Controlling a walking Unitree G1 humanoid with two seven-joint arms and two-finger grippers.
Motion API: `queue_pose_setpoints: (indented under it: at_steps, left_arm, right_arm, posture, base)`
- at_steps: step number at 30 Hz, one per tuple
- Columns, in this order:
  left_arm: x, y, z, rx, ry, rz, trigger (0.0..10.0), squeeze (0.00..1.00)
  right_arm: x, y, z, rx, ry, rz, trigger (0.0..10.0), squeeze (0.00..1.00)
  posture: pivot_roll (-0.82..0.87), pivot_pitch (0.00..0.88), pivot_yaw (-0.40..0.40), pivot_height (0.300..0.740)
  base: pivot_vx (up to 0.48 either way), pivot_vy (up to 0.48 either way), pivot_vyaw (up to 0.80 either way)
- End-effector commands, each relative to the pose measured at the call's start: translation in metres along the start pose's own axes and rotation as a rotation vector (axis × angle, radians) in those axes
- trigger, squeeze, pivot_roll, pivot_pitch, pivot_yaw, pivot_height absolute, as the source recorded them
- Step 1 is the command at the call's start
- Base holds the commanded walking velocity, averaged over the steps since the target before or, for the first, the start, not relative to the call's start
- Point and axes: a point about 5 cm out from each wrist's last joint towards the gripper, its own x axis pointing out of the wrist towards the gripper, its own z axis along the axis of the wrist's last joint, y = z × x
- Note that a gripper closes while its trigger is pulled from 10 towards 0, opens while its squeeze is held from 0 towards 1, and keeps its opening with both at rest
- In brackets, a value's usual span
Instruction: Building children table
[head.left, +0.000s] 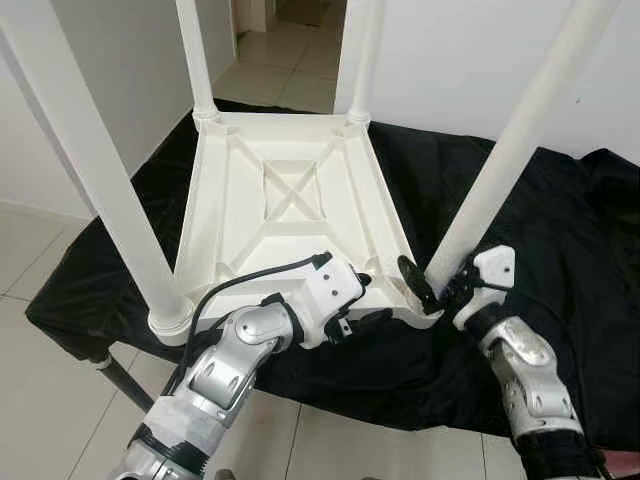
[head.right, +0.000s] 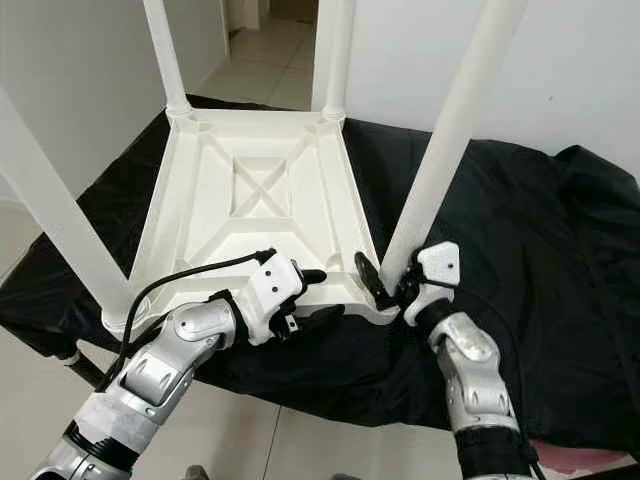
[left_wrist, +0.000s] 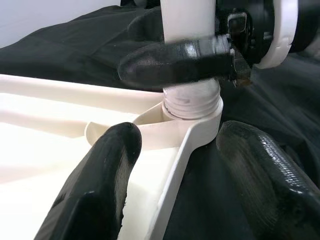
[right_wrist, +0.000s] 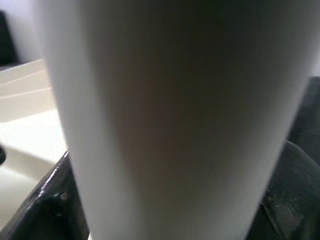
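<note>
Gripping the near-right white plastic leg (head.left: 500, 170) above its socket, the right hand (head.left: 440, 283) is clamping it while the left hand (head.left: 368, 300) is straddling, fingers spread, the upturned white plastic tabletop's (head.left: 290, 200) rim.

Bright even daylight, blurry wrist close-ups.

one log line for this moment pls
step: fit near-right leg | right gripper: shut on leg base | left gripper: open, straddling tabletop rim | black cloth under
</note>
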Motion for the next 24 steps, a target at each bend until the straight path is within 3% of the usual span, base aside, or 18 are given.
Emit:
queue_pose_setpoints:
  at_steps: [1, 2, 3, 4, 17, 18, 24]
  left_arm:
    - [0.001, -0.003, 0.001, 0.005, -0.008, -0.029, 10.0, 0.0]
    - [0.001, -0.003, 0.002, 0.006, -0.009, -0.026, 10.0, 0.0]
    - [0.001, -0.003, 0.002, 0.006, -0.009, -0.024, 10.0, 0.0]
    - [0.0, -0.002, 0.002, 0.003, -0.009, -0.016, 10.0, 0.0]
    - [-0.003, 0.0, 0.001, -0.003, -0.003, -0.001, 10.0, 0.0]
    - [-0.002, 0.001, 0.002, -0.003, -0.004, 0.001, 10.0, 0.0]
    - [0.0, 0.002, 0.003, 0.0, -0.008, -0.002, 10.0, 0.0]
  right_arm:
    - [0.001, 0.001, -0.005, 0.0, 0.023, 0.026, 6.0, 0.0]
    - [0.003, 0.001, -0.008, -0.007, 0.035, 0.042, 4.3, 0.0]
    - [0.004, 0.002, -0.009, -0.01, 0.042, 0.051, 4.3, 0.0]
    - [0.004, 0.004, -0.012, -0.004, 0.05, 0.06, 0.0, 0.0]
    - [-0.001, 0.007, -0.023, -0.003, 0.093, 0.091, 0.0, 0.0]
    - [0.0, 0.007, -0.021, 0.009, 0.089, 0.075, 10.0, 0.0]
    - [0.005, 0.017, -0.016, 0.08, 0.024, -0.049, 10.0, 0.0]
  posture:
    - [-0.07, 0.0, -0.052, 0.74]
    - [-0.06, 0.0, -0.058, 0.74]
    - [-0.06, 0.0, -0.058, 0.74]
    - [-0.06, 0.0, -0.062, 0.74]
    - [-0.05, 0.0, -0.057, 0.74]
    - [-0.06, 0.0, -0.054, 0.74]
    - [-0.07, 0.0, -0.047, 0.74]
  base:
    - [0.0, 0.0, 0.0]
    - [0.0, 0.0, 0.0]
    - [0.0, 0.0, 0.0]
    - [0.0, 0.0, 0.0]
    - [0.0, 0.0, 0.0]
    - [0.0, 0.0, 0.0]
    - [0.0, 0.0, 0.0]
